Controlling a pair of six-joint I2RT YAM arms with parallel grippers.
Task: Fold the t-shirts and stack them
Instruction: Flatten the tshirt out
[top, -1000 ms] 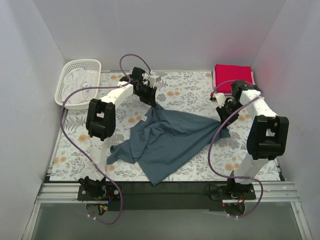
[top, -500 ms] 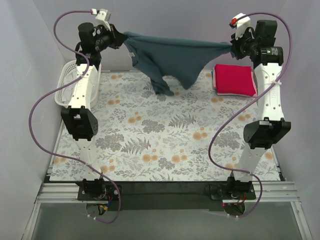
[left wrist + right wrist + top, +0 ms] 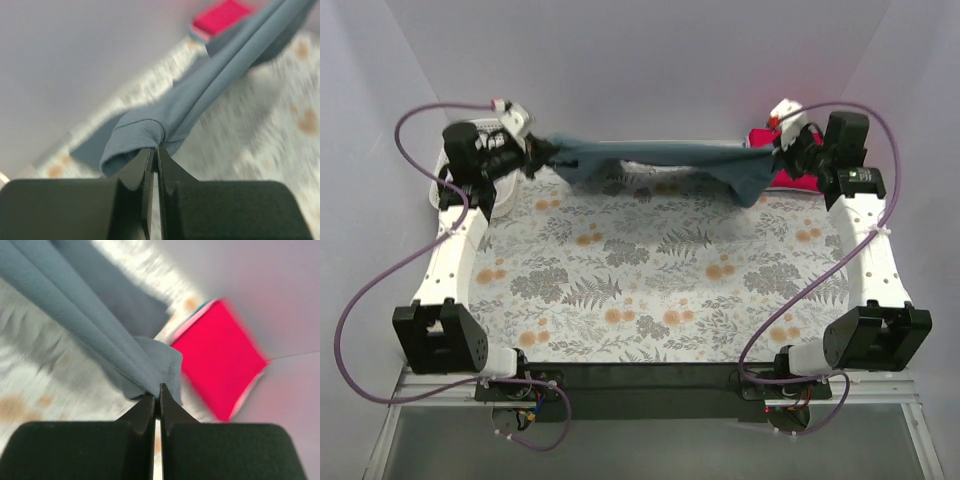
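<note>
The dark slate blue t-shirt (image 3: 660, 160) hangs stretched taut between both grippers above the far part of the table. My left gripper (image 3: 542, 152) is shut on its left end; the left wrist view shows the pinched hem (image 3: 145, 135) at the fingertips. My right gripper (image 3: 778, 152) is shut on its right end, seen bunched (image 3: 150, 365) in the right wrist view. The crimson red t-shirt (image 3: 782, 178) lies folded at the far right, mostly behind the right gripper, clearer in the right wrist view (image 3: 220, 360). A pale pink edge shows under it.
The grey-and-orange floral cloth (image 3: 650, 280) covers the table. A white lattice basket (image 3: 438, 190) stands at the far left, mostly hidden behind the left arm. White walls close in the far side and both sides.
Both grippers have lifted the blue shirt off the table, stretched it high between them, then brought it nearer. The arms' elbows have swung low and outward.
</note>
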